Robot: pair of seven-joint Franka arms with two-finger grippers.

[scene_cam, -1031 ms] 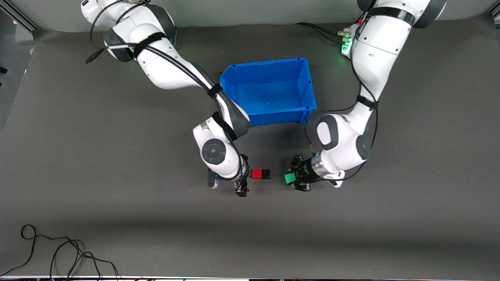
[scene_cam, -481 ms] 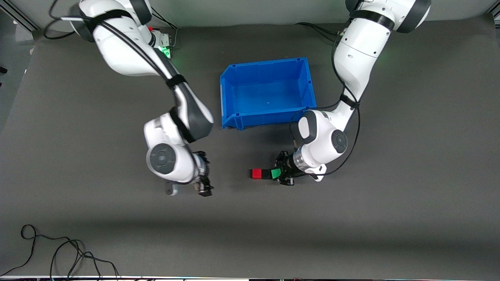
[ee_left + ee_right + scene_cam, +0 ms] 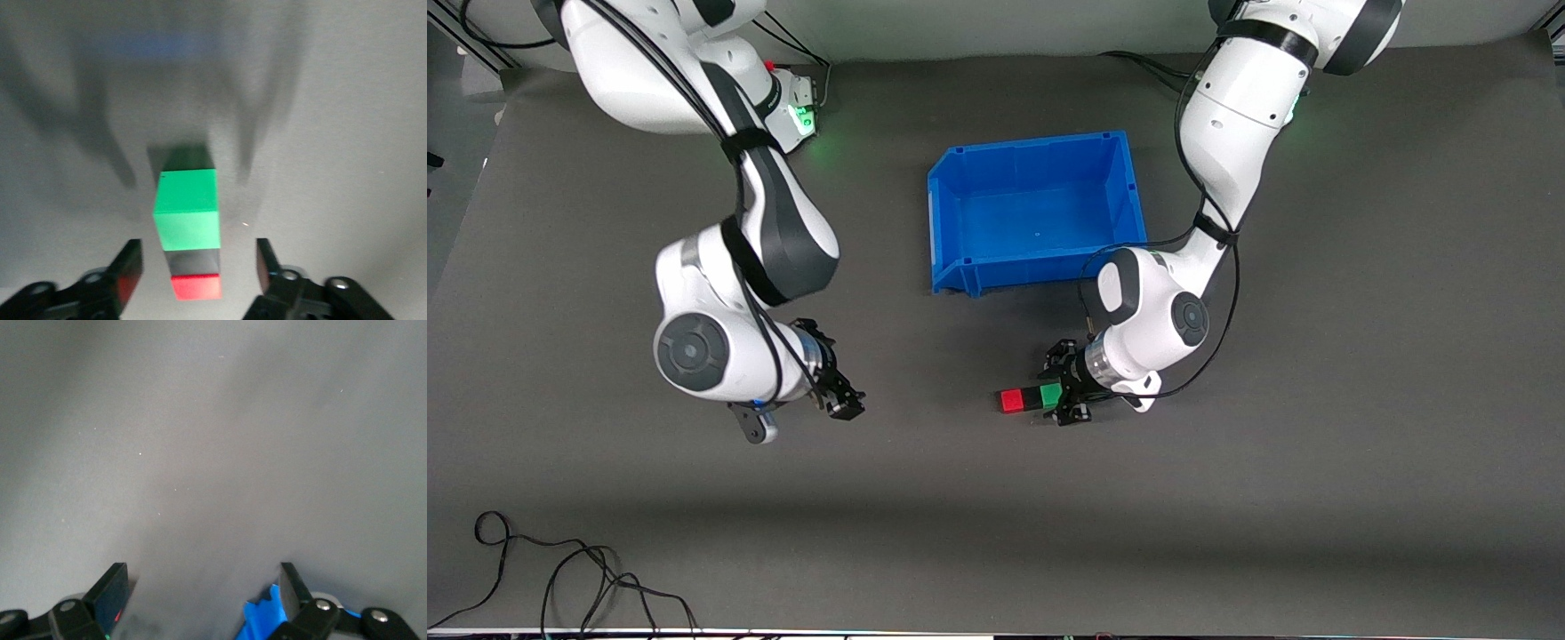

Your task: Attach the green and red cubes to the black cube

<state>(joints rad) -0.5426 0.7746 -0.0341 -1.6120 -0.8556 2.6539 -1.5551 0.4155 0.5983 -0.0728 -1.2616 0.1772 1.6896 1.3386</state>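
Observation:
A red cube (image 3: 1011, 401), a black cube (image 3: 1031, 399) and a green cube (image 3: 1051, 396) lie in one row on the grey mat, touching, black in the middle. The left wrist view shows the same row: green cube (image 3: 187, 207), black cube (image 3: 194, 260), red cube (image 3: 196, 287). My left gripper (image 3: 1064, 389) is low at the green end of the row. It is open, with its fingers (image 3: 130, 270) standing clear on either side of the cubes. My right gripper (image 3: 841, 400) is open and empty over bare mat toward the right arm's end of the table, as the right wrist view (image 3: 202, 568) also shows.
A blue bin (image 3: 1032, 267) stands farther from the front camera than the cubes, empty inside. A black cable (image 3: 560, 578) lies near the table's front edge at the right arm's end.
My left gripper brought the green cube against the black cube and now stands open around it. My right arm has swung away from the cubes toward its own end of the table.

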